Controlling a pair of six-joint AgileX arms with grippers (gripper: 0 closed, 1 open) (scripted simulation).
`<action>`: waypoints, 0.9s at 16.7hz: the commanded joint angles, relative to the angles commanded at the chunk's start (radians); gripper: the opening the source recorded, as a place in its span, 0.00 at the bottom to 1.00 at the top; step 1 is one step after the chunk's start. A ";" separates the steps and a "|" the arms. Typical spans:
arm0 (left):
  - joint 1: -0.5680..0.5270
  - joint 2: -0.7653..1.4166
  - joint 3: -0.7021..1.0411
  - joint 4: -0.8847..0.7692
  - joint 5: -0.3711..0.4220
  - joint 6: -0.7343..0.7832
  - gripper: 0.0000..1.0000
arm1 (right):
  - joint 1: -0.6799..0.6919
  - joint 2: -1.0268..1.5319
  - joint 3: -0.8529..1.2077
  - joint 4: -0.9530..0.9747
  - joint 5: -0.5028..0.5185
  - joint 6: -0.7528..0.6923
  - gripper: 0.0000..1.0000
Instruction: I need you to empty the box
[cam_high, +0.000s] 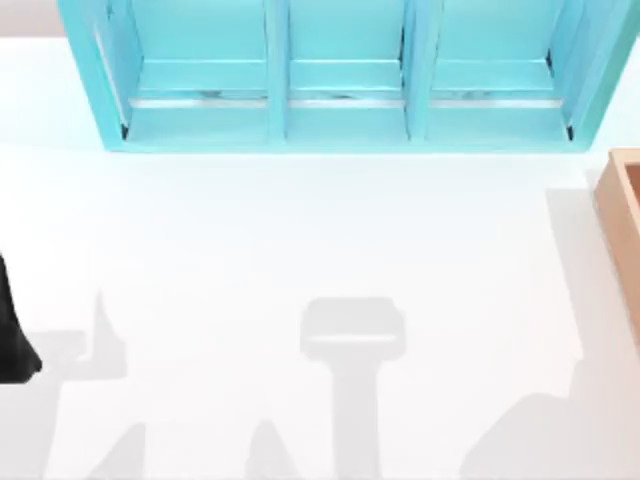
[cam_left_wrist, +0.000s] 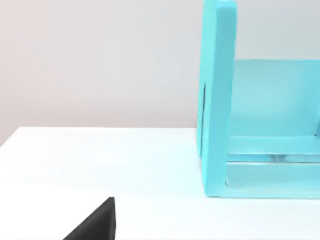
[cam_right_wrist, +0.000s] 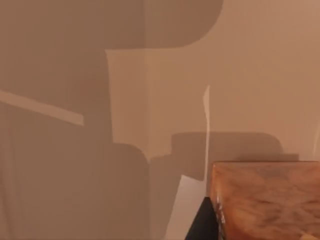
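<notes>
No text, label, brand, number or sign can be read.

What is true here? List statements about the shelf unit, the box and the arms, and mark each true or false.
1. The shelf unit has three bays. True.
2. The box sits at the left edge of the table. False: it is at the right edge in the top view.
3. The shelf unit is red. False: it is turquoise.
4. A dark part of the left arm shows at the table's left edge. True.
</notes>
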 joint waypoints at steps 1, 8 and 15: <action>0.000 0.000 0.000 0.000 0.000 0.000 1.00 | 0.000 -0.012 0.014 -0.020 0.003 0.003 0.00; 0.000 0.000 0.000 0.000 0.000 0.000 1.00 | 0.023 -0.193 0.251 -0.326 0.054 0.011 0.00; 0.000 0.000 0.000 0.000 0.000 0.000 1.00 | 0.010 -0.240 0.372 -0.512 0.054 0.010 0.00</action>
